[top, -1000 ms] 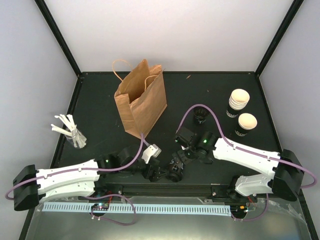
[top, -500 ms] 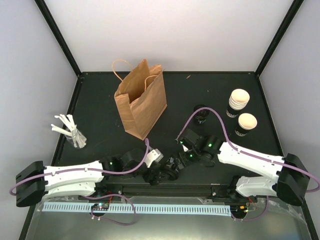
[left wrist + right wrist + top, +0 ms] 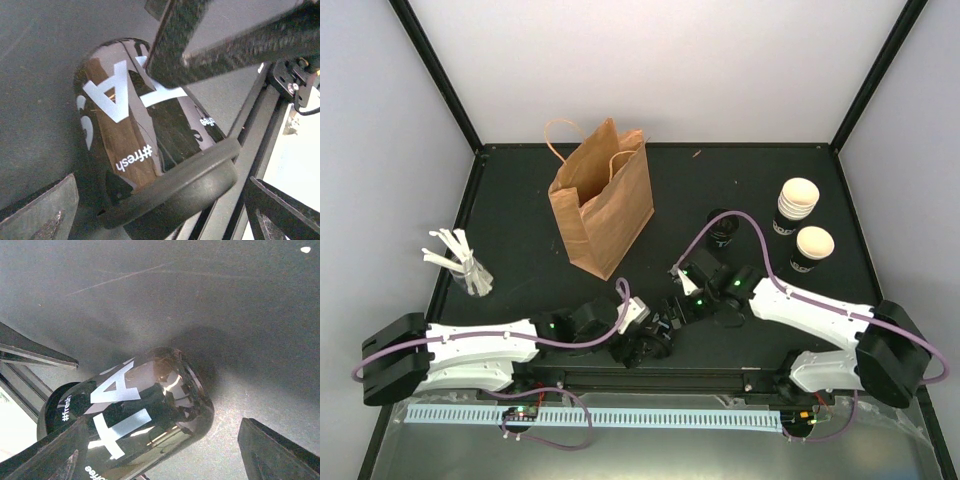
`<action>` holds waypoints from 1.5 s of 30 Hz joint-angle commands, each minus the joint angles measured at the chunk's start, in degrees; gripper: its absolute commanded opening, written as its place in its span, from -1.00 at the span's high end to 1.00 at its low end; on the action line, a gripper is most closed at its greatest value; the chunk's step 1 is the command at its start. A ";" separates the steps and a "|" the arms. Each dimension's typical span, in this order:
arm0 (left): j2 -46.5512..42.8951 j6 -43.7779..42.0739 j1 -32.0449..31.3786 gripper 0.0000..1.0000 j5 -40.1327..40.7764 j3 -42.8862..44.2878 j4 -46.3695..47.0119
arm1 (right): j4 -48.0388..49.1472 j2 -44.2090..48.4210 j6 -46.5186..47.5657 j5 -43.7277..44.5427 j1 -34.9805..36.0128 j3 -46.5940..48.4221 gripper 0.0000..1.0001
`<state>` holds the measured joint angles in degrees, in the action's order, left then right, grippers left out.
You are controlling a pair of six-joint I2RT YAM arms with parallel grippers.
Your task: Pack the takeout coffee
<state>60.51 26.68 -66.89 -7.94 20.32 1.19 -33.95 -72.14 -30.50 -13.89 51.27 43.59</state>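
While the lidded cup [image 3: 150,145] lies sideways, left gripper [image 3: 160,181] and right gripper [image 3: 164,422] bracket it, both open. Pickup stage, I judge; next needs a square close.

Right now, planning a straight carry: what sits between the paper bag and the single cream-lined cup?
In the top view, a black cup with a dark inside stands between the paper bag and the cream-lined cup.
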 commanded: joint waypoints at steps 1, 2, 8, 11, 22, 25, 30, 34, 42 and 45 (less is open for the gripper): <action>0.34 2.17 -0.37 -0.84 5.18 -0.36 1.37 | 3.98 -2.04 -0.91 -2.62 -0.29 0.36 -0.67; 0.46 2.34 -0.30 -0.81 5.50 -0.36 1.35 | 4.17 -2.41 -0.99 -2.69 -0.29 0.35 -0.66; 2.15 1.61 -0.04 -0.61 3.55 -0.60 3.94 | 4.56 -3.14 -0.20 -2.66 -0.32 0.27 -0.66; 3.01 0.60 -0.03 -0.49 1.51 -0.88 6.22 | 5.22 -3.63 0.11 -2.89 -0.29 0.09 -0.66; 3.06 -0.81 0.93 -0.19 -2.88 -0.32 9.25 | 5.34 -5.47 0.42 -2.46 -0.31 0.09 -0.63; 3.12 -2.41 0.89 -0.36 -3.99 0.00 7.28 | 4.99 -5.56 0.61 -2.32 -0.30 0.18 -0.63; 3.37 -6.25 0.89 -0.43 -3.83 1.76 1.33 | 4.93 -5.77 0.76 -2.29 -0.28 0.26 -0.63; 4.01 -8.57 0.89 -0.32 -3.70 3.14 -1.17 | 4.89 -6.18 0.87 -2.42 -0.30 0.52 -0.62; 6.23 -10.23 0.93 -0.02 -3.68 5.78 -2.19 | 4.10 -5.85 0.91 -2.03 -0.34 0.86 -0.63; 6.16 -10.18 0.89 0.06 -3.67 6.37 -2.50 | 3.61 -5.48 0.79 -1.43 -0.44 0.90 -0.63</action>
<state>66.39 18.02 -66.11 -10.79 23.90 -0.69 -29.54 -77.84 -30.30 -15.62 50.98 43.59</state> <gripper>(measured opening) 0.487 0.813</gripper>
